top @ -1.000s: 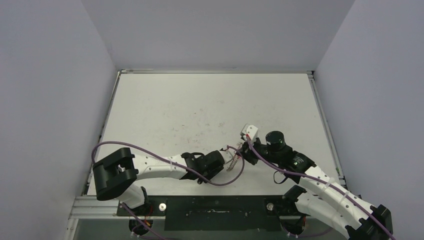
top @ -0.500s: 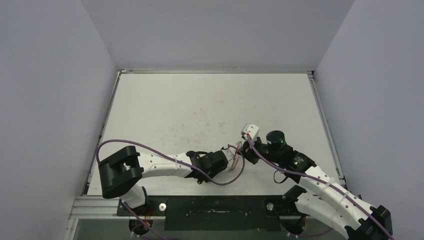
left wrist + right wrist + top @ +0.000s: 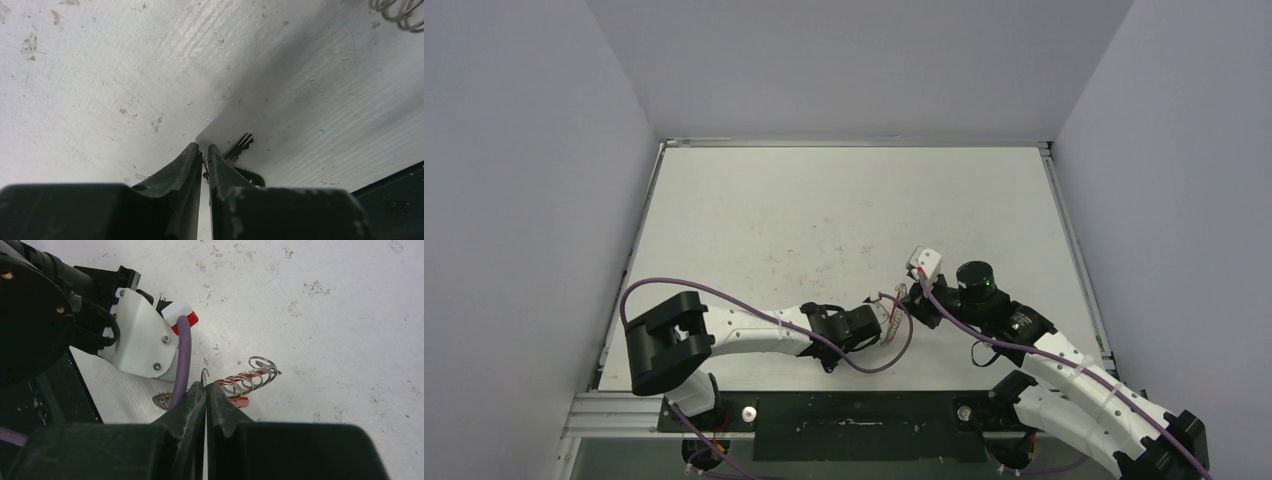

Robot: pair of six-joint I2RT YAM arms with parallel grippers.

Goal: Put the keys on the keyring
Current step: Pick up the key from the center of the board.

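My right gripper (image 3: pixel 206 386) is shut on the thin wire of the keyring (image 3: pixel 248 378). The ring's open end sticks up just above the fingertips. Several silver rings and a red sleeve (image 3: pixel 240 401) are strung on it. In the top view the keyring (image 3: pixel 892 308) hangs between the two grippers. My left gripper (image 3: pixel 203 148) is shut with a thin metal piece between its pads. The key (image 3: pixel 240 145) sticks out beside the right finger, with its dark head (image 3: pixel 251 176) behind it. In the left wrist view the keyring's silver coils (image 3: pixel 400 11) show at the top right.
The left wrist's white camera mount (image 3: pixel 140 340) and purple cable (image 3: pixel 181 360) lie close to the left of the keyring. The table's black front rail (image 3: pixel 395 192) is near the left gripper. The white table (image 3: pixel 844 210) has faint stains.
My left arm has moved right, bringing its gripper closer to the keyring. The right arm and keyring have stayed put.
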